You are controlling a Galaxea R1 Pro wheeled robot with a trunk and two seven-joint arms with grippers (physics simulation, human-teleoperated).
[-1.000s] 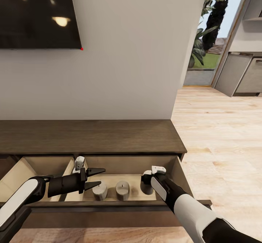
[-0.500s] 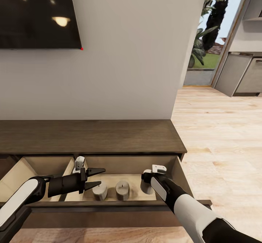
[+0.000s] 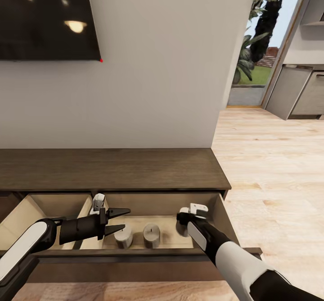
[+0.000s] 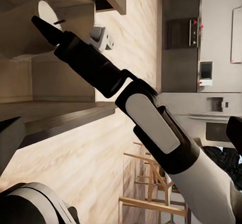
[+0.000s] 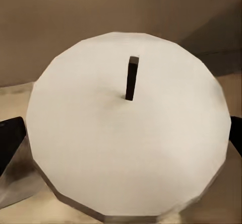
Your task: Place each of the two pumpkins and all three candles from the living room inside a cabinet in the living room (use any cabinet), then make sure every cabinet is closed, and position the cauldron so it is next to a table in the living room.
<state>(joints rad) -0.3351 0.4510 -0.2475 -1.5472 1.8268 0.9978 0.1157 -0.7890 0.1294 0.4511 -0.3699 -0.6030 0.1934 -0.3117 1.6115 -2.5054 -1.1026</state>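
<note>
- The cabinet (image 3: 112, 170), a long dark-brown unit against the white wall, has its right drawer (image 3: 223, 215) pulled out, and the light wooden inside is visible.
- Three candles sit on the drawer floor. The left candle (image 3: 123, 236) stands upright, and the middle candle (image 3: 151, 235) stands upright just beside it.
- The third candle (image 3: 181, 230) is nearer the drawer's right wall, mostly hidden behind the right arm.
- The right gripper (image 3: 184, 220) reaches down into the drawer over that third candle. In the right wrist view the candle's (image 5: 128, 138) pale top and dark wick lie between two dark fingertips (image 5: 11, 138) at its sides. Whether they press on it cannot be told.
- The left gripper (image 3: 120, 220) is above the drawer near its left end, pointing toward the left candle. Its jaws are spread and hold nothing.
- A dark television screen (image 3: 47, 17) hangs on the wall above the cabinet's left half.
- Light wood floor (image 3: 270, 166) runs from the cabinet's right end to an open doorway with greenery outside.
</note>
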